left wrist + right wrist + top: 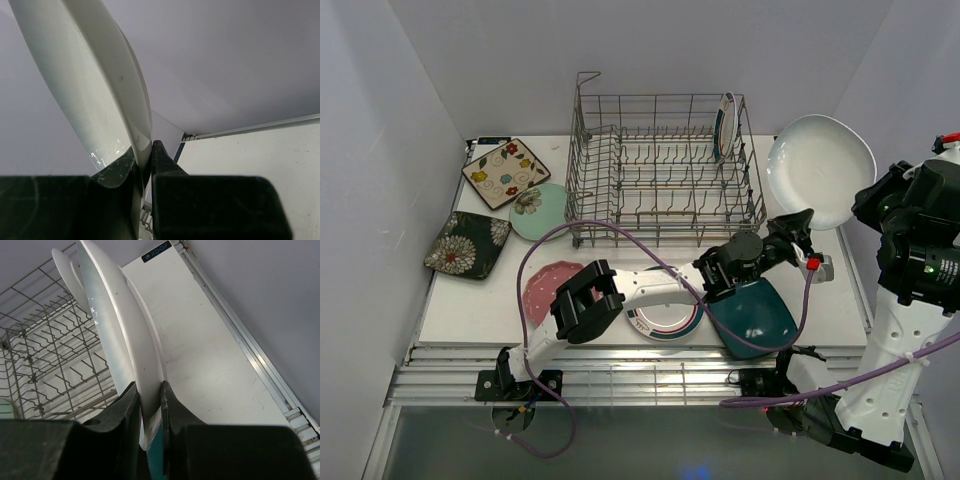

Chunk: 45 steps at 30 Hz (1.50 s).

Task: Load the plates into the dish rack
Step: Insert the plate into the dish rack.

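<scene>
Your left arm [655, 290] has white link shells and chunky black joint housings, and a purple cable [530, 250] arcs off it toward 9 o'clock. Your right arm [895, 350], at 4 o'clock in the top view, matches it and has a small green light [927, 270] on its black housing. Both wrist views show matte black fingers [215, 205].

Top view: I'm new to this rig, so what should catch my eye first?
The white oval plate, raised right of the dish rack, is pinched at its rim by both the left tool and the right tool. One round plate already stands upright in the rack's far right corner.
</scene>
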### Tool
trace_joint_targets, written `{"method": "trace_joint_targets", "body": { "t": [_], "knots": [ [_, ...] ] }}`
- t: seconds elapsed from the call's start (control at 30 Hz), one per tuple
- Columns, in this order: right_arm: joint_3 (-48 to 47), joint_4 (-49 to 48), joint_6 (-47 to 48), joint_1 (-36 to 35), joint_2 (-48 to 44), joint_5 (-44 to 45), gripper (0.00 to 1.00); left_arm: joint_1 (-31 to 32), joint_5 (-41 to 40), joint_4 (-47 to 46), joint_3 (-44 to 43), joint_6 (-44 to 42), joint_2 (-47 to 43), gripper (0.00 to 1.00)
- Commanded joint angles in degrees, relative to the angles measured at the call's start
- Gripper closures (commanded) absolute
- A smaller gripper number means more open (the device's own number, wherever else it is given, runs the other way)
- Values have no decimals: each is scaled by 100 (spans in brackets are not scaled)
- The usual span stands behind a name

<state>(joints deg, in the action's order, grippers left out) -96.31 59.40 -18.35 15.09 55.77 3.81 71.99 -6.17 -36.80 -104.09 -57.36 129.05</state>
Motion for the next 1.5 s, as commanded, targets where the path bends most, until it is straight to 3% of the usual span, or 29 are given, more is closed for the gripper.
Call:
{"method": "trace_joint_targets", "body": {
  "t": [0.0,0.37,0.6,0.73,0.77,0.87,1.23,1.47],
  "knots": [
    [-450,-1184,-793,-103,-84,-1523,92,-27,-155,-451,3,94,-486,100],
    [-713,-1229,-705,-129,311,-1770,92,-167,-622,-794,214,269,-521,100],
    [-635,-1307,-714,-436,470,-1463,92,-281,-753,-785,302,480,-539,100],
    [-687,-1334,-749,-1322,742,-279,92,-360,-771,-776,302,691,-548,100],
    [-792,-1325,-749,-1942,803,81,92,-378,-771,-768,328,822,-565,100],
    [-1081,-1246,-784,-2712,1137,944,92,-475,-736,-706,424,1086,-662,100],
    [-2084,-710,-723,-3679,2192,2386,92,-598,-807,-619,1084,2062,-1128,100],
    [-2760,-359,-591,-3759,2711,2660,92,-607,-587,-487,1233,2519,-1251,100]
  ]
}}
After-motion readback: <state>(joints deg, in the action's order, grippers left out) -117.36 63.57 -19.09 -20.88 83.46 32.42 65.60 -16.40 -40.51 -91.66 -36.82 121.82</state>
